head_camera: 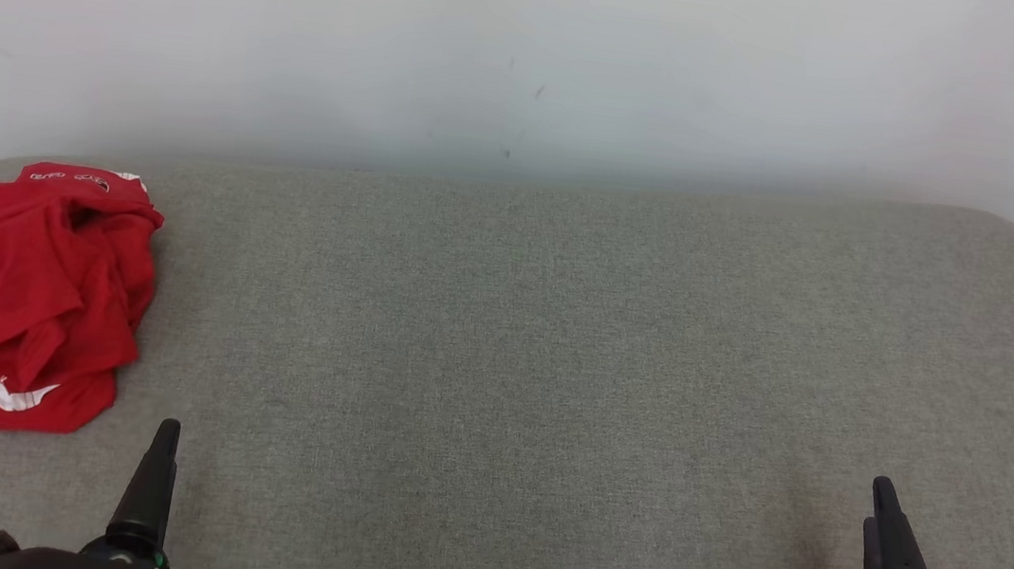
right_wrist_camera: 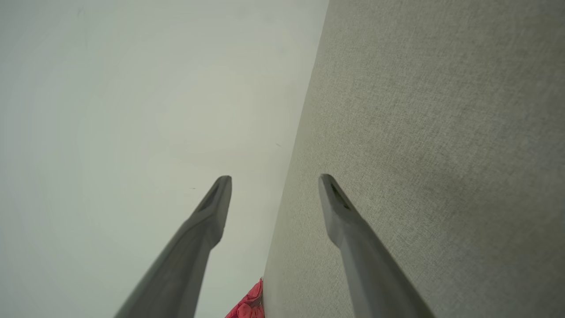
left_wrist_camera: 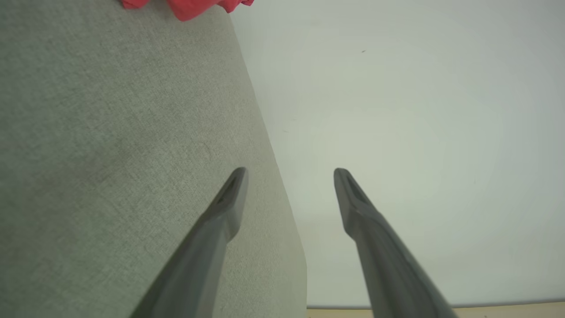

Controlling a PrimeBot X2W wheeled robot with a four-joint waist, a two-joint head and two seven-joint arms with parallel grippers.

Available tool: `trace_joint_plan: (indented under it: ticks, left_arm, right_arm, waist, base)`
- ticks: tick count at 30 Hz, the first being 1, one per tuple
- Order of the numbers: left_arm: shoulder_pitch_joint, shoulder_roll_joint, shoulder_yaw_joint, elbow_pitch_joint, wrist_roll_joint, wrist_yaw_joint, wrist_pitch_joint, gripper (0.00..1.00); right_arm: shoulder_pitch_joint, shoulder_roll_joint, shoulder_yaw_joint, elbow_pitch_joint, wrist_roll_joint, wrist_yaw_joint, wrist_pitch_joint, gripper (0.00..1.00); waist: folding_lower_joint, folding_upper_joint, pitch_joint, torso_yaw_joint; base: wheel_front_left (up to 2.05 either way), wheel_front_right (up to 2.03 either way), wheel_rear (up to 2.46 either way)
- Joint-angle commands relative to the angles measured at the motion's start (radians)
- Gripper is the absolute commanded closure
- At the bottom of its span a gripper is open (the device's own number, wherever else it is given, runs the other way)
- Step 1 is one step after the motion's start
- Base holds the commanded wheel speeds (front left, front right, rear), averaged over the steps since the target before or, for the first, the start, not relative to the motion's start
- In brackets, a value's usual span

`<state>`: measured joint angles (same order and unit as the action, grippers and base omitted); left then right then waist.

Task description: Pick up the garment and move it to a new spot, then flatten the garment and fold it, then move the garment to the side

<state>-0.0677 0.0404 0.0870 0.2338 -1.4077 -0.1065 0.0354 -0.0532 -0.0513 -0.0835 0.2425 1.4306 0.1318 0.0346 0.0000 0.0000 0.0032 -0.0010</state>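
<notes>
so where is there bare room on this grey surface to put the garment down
The grey surface is bare across its middle and right, from the red garment to the rounded right edge, and from the wall down to the left gripper and right gripper. It is crowded at the left end, where the crumpled garment lies.

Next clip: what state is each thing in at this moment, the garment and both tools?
Garment: crumpled in a heap, not folded, lying at the left end of the grey pad, not held.
Left tool: open, empty, apart from the garment.
Right tool: open, empty, at the opposite end from the garment.
</notes>
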Motion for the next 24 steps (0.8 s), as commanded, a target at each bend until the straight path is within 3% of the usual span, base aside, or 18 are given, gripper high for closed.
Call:
trace_joint_plan:
  ticks: [1, 24]
  left_arm:
    - [-0.016, 0.005, -0.005, -0.033, 0.058, 0.005, -0.013, 0.0]
    - [0.0, 0.03, -0.072, -0.118, 0.577, 0.065, -0.102, 0.0]
  right_arm:
    - [-0.008, -0.01, 0.004, -0.027, -0.051, 0.0, -0.012, 0.0]
    - [0.01, -0.036, 0.071, -0.097, -0.517, -0.001, -0.102, 0.0]
  waist:
    - [0.0, 0.0, 0.001, 0.0]
    - [0.0, 0.0, 0.006, 0.009]
  base:
    - [0.0, 0.0, 0.0]
    - [0.0, 0.0, 0.0]
